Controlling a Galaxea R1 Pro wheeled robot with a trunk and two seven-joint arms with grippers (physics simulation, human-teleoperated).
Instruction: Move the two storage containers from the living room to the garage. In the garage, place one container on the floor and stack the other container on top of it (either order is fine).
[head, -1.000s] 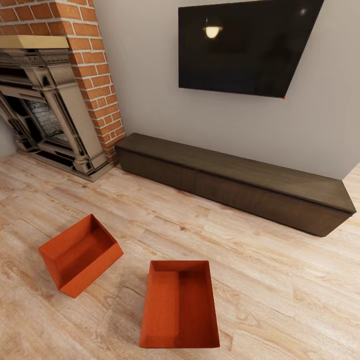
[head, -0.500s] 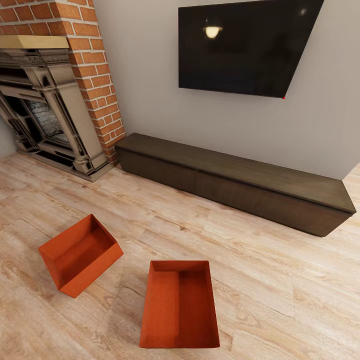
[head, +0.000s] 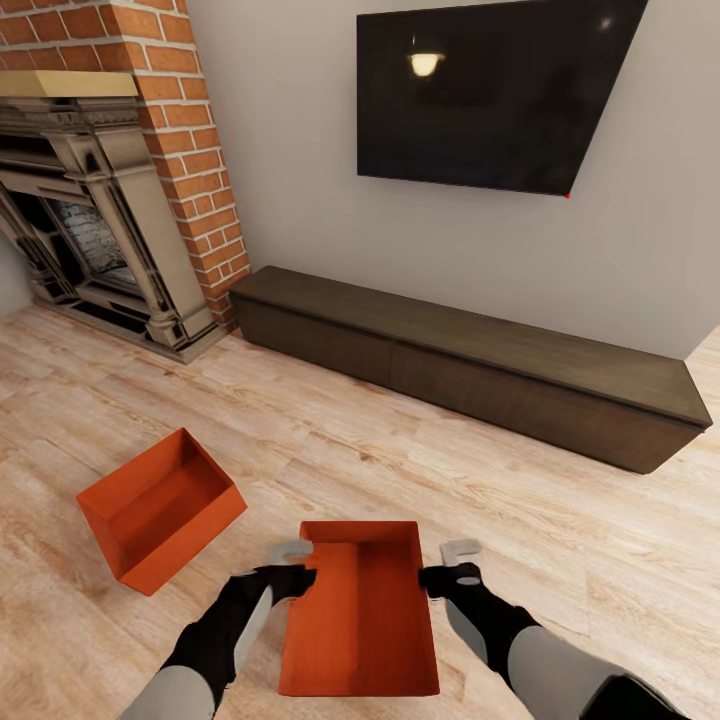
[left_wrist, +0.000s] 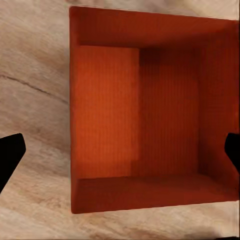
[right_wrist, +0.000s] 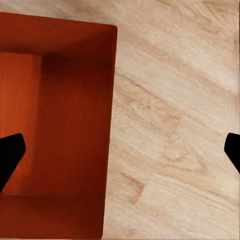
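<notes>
Two orange-red storage containers lie on the living room's light wood planks. One storage container (head: 160, 510) is turned at an angle at the left. The other storage container (head: 360, 610) lies straight, close in front of me, also seen from above (left_wrist: 150, 115) (right_wrist: 60, 125). My left gripper (head: 293, 566) (left_wrist: 120, 152) hovers open at its left wall, one fingertip over the planks and the other over the bin. My right gripper (head: 450, 563) (right_wrist: 120, 152) hovers open at its right wall, straddling that rim. Neither holds anything.
A long low dark-brown cabinet (head: 480, 365) runs along the far wall under a black TV (head: 490, 90). A red brick fireplace (head: 110, 190) stands at the back left. Open wood flooring (head: 560, 540) spreads to the right of the bins.
Both arms have come into the head view, one at each long side of the near container. The containers and the camera have not moved.
</notes>
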